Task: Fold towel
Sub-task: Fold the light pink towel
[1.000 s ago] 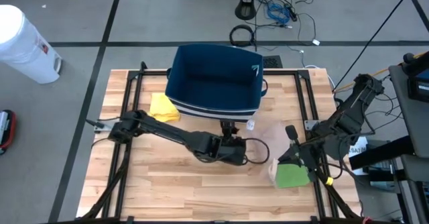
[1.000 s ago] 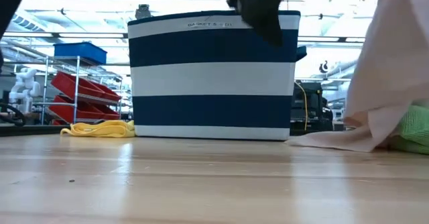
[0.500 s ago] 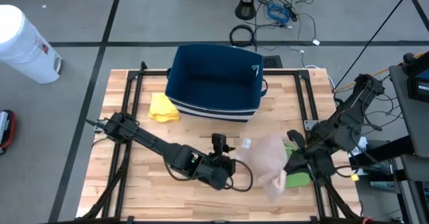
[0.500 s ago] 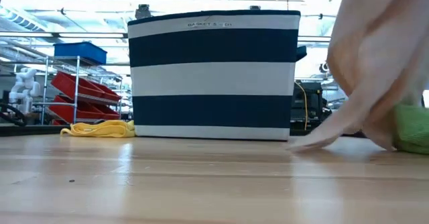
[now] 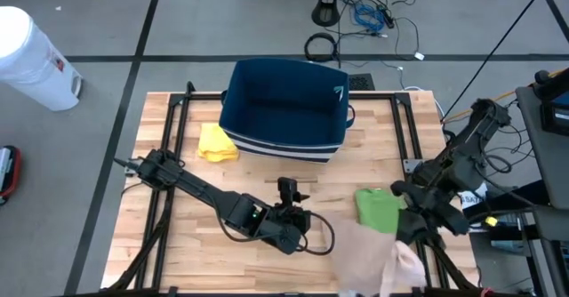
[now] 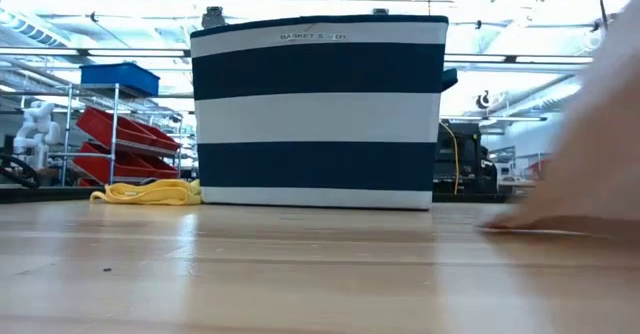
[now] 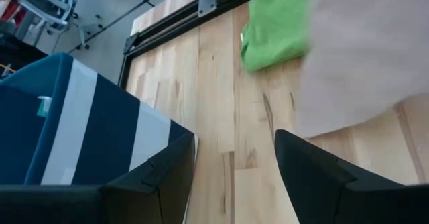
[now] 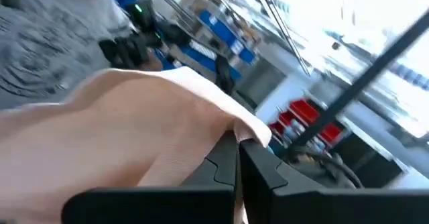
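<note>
The right gripper [image 8: 238, 158] is closed on an edge of the pale pink towel [image 5: 378, 260], which hangs and drapes at the near right corner of the table [image 5: 178, 252], partly over the near edge. In the right wrist view the cloth is pinched between the two dark fingers and falls away from them in a loose sheet. The left gripper [image 5: 286, 190] is near the middle of the table, in front of the striped basket [image 5: 284, 110], with its jaws standing about half open and nothing between them; in its wrist view the towel is near but not touching. A green cloth [image 5: 378, 210] lies just beside the pink towel, on the far side of it, and a yellow cloth [image 5: 216, 142] lies at the left of the basket. I judge that the step in hand is bringing the towel onto free table surface, so the folding itself is not yet begun. The next move probably calls for laying the towel flat toward the middle, away from the green cloth, so that the left gripper can take a second corner.
</note>
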Robot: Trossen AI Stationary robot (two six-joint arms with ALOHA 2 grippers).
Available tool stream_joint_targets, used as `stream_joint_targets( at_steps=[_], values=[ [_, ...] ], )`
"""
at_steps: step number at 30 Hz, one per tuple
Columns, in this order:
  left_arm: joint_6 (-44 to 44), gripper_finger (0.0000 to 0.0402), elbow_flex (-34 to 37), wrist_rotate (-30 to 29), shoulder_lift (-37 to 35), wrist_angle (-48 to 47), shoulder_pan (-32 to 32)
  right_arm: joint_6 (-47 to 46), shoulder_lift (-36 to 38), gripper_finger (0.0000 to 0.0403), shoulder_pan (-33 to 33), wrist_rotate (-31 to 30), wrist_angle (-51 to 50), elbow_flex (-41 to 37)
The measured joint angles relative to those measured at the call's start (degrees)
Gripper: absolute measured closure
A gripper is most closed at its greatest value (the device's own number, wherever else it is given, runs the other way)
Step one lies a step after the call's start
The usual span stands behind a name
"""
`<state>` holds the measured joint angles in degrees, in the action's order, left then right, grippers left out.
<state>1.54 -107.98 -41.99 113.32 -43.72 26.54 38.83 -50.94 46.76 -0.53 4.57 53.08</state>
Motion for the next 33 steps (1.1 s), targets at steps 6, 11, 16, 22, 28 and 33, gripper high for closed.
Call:
stream_joint_targets(
  at_steps=[6, 11, 16, 22, 28, 33],
  values=[
    [0.04, 0.0189, 0.00, -0.01, 0.00, -0.33, -0.69, -2.13, -3.00, 0.0403, -5.74, -2.69, -1.50, 0.00],
    [-0.22, 0.0189, 0.00, 0.01, 0.04, -1.56, -0.66, -5.06, -6.88, 0.0403, -12.74, -2.49, -4.81, 0.00],
    [-5.74, 0.0189, 0.00, 0.01, 0.07, -11.55, -0.10, -9.67, -12.09, 0.0403, -19.95, -2.32, -11.50, 0.00],
    [-15.73, 0.0189, 0.00, 0.01, 0.07, -21.48, 0.19, -12.23, -22.29, 0.0366, -26.94, -2.24, -21.99, 0.00],
    [-19.04, 0.0189, 0.00, 4.50, 0.14, -22.00, 0.99, -14.45, -30.76, 0.0268, -30.95, -5.14, -23.04, 0.00],
    [-19.24, 0.0189, 0.00, 8.58, 1.76, -20.86, 1.23, -16.75, -30.62, 0.0216, -31.82, -10.16, -26.45, 0.00]
  ],
)
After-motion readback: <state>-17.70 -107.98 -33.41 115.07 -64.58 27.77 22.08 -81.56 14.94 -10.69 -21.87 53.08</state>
